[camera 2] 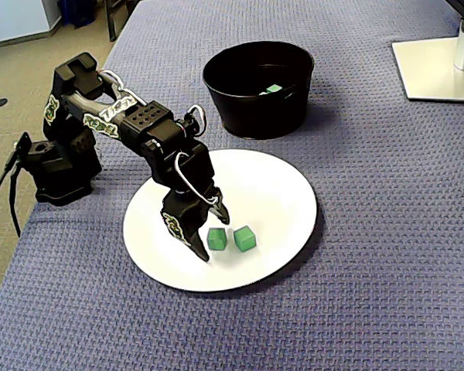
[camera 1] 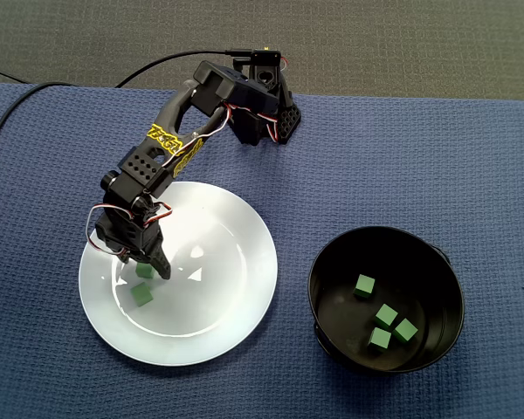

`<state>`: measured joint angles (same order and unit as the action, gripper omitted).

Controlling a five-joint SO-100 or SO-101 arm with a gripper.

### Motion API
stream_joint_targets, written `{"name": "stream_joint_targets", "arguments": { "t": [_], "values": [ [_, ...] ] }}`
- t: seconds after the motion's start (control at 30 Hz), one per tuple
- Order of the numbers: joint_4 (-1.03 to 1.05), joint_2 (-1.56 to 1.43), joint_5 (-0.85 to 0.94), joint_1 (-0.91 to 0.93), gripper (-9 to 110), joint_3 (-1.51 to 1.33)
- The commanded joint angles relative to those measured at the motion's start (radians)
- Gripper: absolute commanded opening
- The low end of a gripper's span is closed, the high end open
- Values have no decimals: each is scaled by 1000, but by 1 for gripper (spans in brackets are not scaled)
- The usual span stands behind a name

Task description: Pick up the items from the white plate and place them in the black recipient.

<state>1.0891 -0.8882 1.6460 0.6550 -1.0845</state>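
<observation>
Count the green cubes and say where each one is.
6. Two green cubes lie on the white plate: one between the open jaws, one beside it. Four sit in the black bowl: one apart, three clustered. The arm could hide another.

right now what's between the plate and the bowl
Nothing. Only a bare strip of blue cloth lies between the plate and the bowl, and both fixed views show it.
</observation>
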Motion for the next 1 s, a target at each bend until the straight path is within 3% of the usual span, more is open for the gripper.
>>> {"name": "stream_joint_targets", "arguments": {
  "t": [0.0, 0.07, 0.37, 0.63, 0.77, 0.97],
  "values": [
    [-23, -6, 21, 0, 29, 0],
    [-28, -2, 31, 0, 27, 0],
    [-21, -3, 23, 0, 1, -5],
    [40, -25, 0, 3, 0, 3],
    [218, -135, -115, 5, 0, 106],
    [430, -356, -451, -89, 0, 336]
  ]
}}
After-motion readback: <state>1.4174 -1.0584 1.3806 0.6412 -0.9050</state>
